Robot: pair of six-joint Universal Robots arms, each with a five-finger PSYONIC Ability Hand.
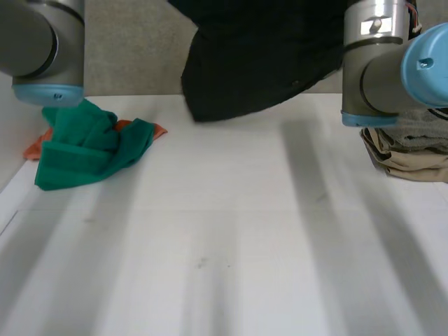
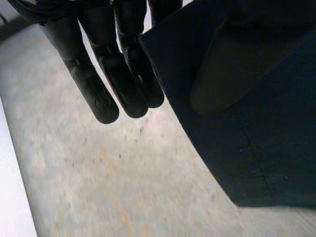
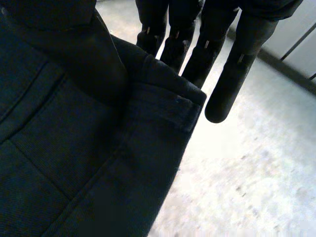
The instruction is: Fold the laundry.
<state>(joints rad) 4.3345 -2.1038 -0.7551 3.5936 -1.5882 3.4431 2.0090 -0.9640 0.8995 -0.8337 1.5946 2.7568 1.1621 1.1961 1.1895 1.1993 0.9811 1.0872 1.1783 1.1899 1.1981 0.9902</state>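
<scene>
White surface stretches out beneath a dark garment that hangs lifted over its far edge, between a crumpled green cloth and a beige pile. The left hand pinches one edge of it between straight fingers and thumb, and the right hand does likewise at a stitched, band-like hem. Judging by its thick, seamed weave, it should be soft yet fairly heavy and sag between the hands, so the sturdy hem corners seem the best hold.
</scene>
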